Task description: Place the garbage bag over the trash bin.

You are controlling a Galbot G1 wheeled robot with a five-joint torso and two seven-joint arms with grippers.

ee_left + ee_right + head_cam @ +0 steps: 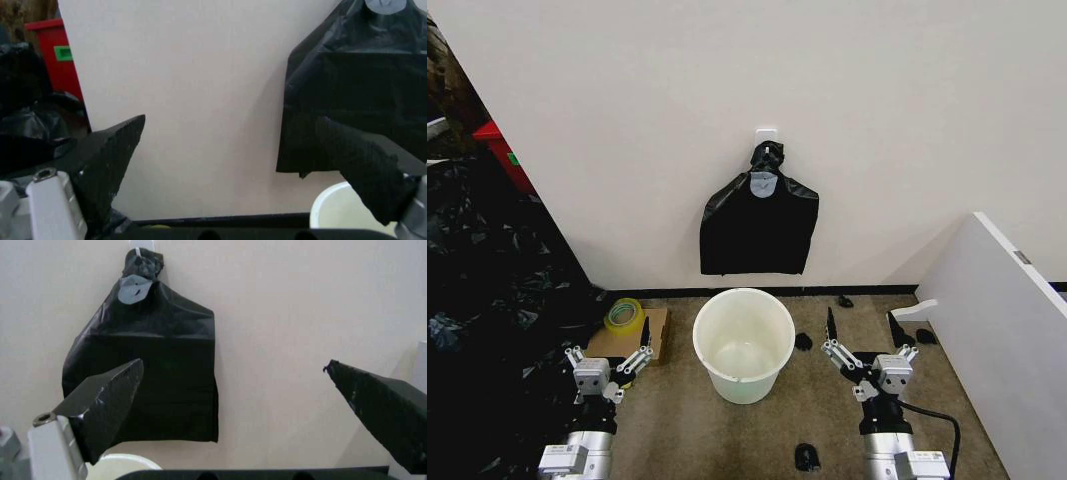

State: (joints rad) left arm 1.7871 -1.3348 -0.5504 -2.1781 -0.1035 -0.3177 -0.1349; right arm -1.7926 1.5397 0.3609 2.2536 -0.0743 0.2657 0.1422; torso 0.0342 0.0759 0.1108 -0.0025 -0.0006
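The trash bin (742, 385), a round cream-white bucket, stands upright and empty on the carpet against the wall, between my two arms. Its rim also peeks into the left wrist view (330, 210) and the right wrist view (123, 465). The garbage bag hangs on the wall above the bin. My left gripper (610, 352) hovers open to the left of the bin, with nothing between its fingers (113, 155). Right of the bin, my right gripper (863, 335) is likewise open and empty, its fingers (107, 400) spread wide. Both point toward the wall.
The flat black bag (759, 225) hangs knotted from a white hook (766, 134) on the wall above the bin. Black plastic sheeting (487, 300) is heaped at the left. A yellow tape roll (624, 315) lies on cardboard. A white panel (1007, 330) bounds the right; small black scraps (806, 457) dot the carpet.
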